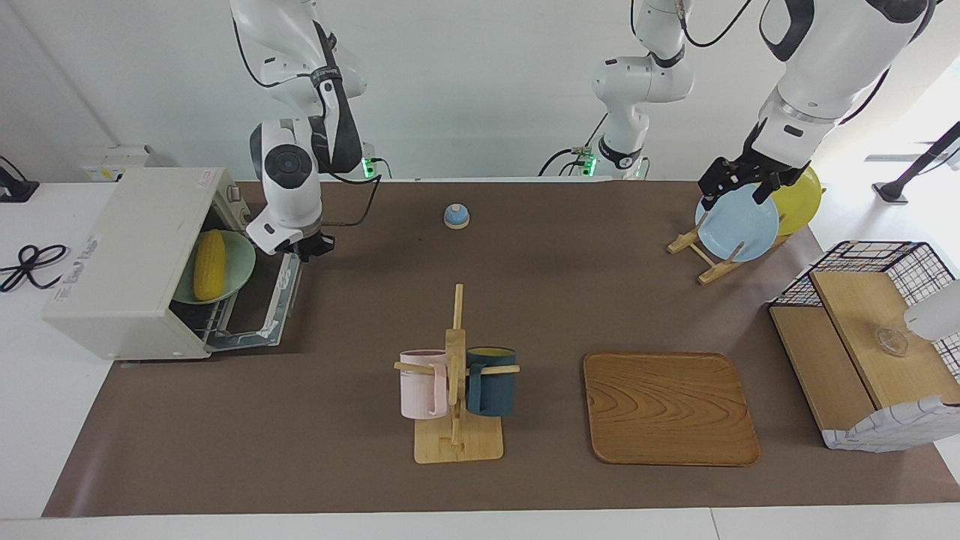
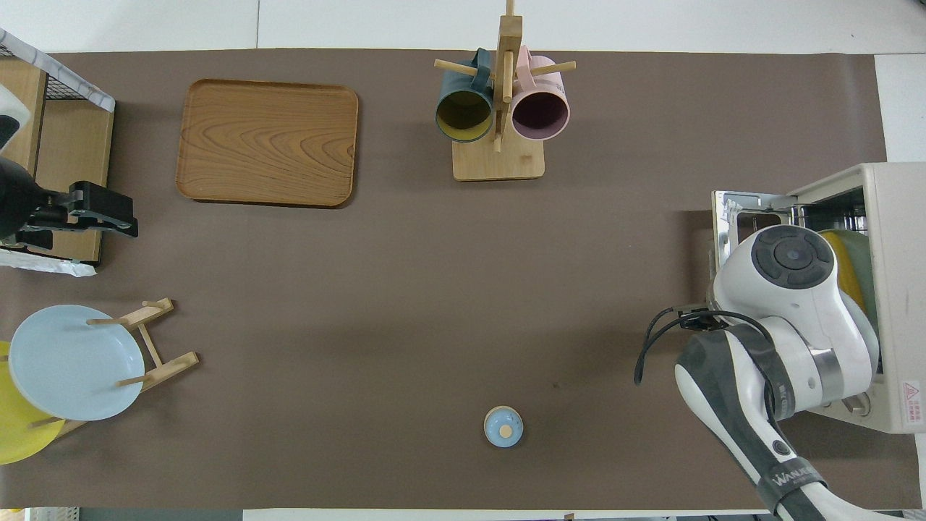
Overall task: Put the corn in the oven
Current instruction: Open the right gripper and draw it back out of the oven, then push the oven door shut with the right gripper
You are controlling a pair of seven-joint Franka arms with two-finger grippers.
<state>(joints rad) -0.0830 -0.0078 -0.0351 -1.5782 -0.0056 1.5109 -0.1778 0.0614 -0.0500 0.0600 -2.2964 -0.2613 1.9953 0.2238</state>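
Note:
The corn (image 1: 209,264) lies on a green plate (image 1: 240,262) on the rack inside the cream-white oven (image 1: 127,262), at the right arm's end of the table. The oven's door (image 1: 279,300) is folded down open. My right gripper (image 1: 311,247) hangs just over the door's edge nearer the robots, in front of the oven's opening, with nothing seen in it. In the overhead view the right arm's wrist covers that gripper, and only a strip of the corn (image 2: 843,264) shows inside the oven (image 2: 897,289). My left gripper (image 1: 739,189) is open and empty high up near the wire basket.
The blue plate and a yellow plate (image 1: 799,199) stand in a wooden rack. A wire basket with wooden boards (image 1: 862,337) is at the left arm's end. A wooden tray (image 1: 667,409), a mug stand with two mugs (image 1: 457,390) and a small blue bell (image 1: 456,216) are mid-table.

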